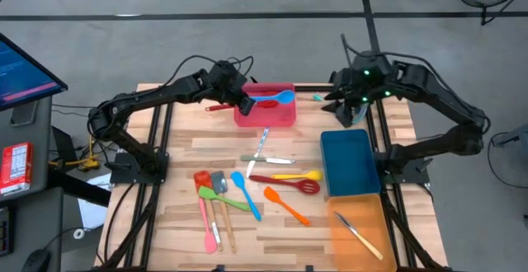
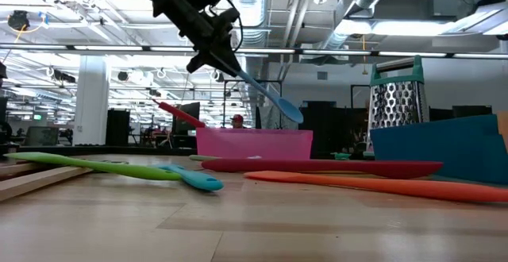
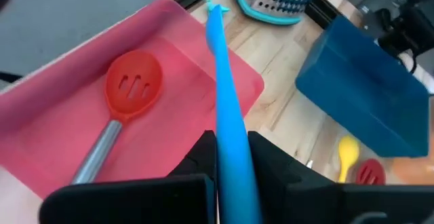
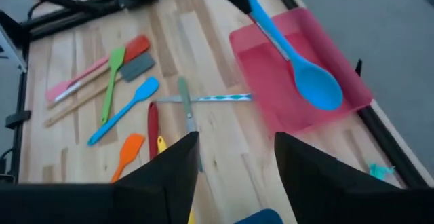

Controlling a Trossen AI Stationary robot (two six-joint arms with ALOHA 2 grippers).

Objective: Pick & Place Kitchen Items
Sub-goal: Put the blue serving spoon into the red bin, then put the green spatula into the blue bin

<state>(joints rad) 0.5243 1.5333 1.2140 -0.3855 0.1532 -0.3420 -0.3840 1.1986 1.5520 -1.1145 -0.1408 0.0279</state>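
Left end effector (image 1: 245,101) is up over the red tray (image 1: 285,117), clenched on the handle of the blue spoon (image 1: 272,100), whose bowl pokes out ahead of the fingers above the tray's far side. Down in the tray lies a red slotted spoon (image 3: 132,87). Right end effector (image 4: 234,157) hangs released, high near the grater (image 2: 397,102), well apart from the loose utensils on the worktop (image 1: 181,231).
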